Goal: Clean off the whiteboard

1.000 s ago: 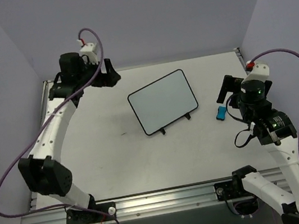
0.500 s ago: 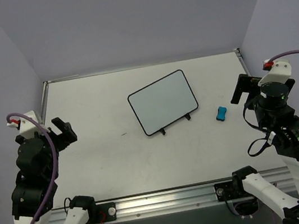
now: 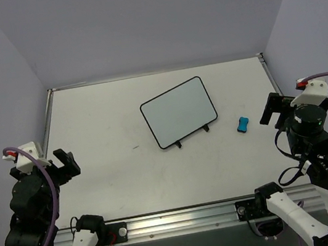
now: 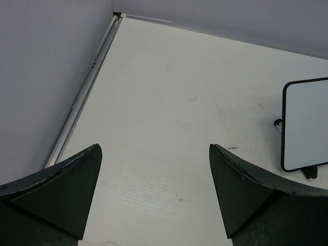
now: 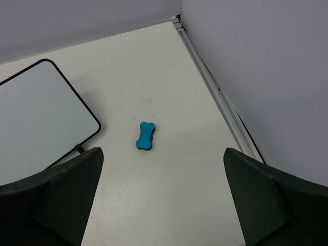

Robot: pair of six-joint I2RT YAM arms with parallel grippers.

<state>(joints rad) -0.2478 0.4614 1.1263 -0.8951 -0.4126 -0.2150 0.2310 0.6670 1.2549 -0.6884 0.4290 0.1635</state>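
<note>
The whiteboard (image 3: 178, 112) lies in the middle of the table, white with a thin black rim, no scribbles showing. Its edge shows at the right of the left wrist view (image 4: 307, 125) and at the left of the right wrist view (image 5: 41, 115). The small blue bone-shaped eraser (image 3: 242, 124) lies on the table to its right, also in the right wrist view (image 5: 146, 136). My left gripper (image 3: 63, 162) is open and empty at the near left. My right gripper (image 3: 276, 108) is open and empty at the near right, above and to the right of the eraser.
The table's metal rail (image 3: 179, 220) runs along the near edge between the arm bases. Purple walls enclose the table; its left edge strip (image 4: 82, 97) and right edge strip (image 5: 215, 87) show in the wrist views.
Both arms have pulled back toward their bases. The left arm swung from the far left corner to the near left. The right gripper drew away from the eraser.
</note>
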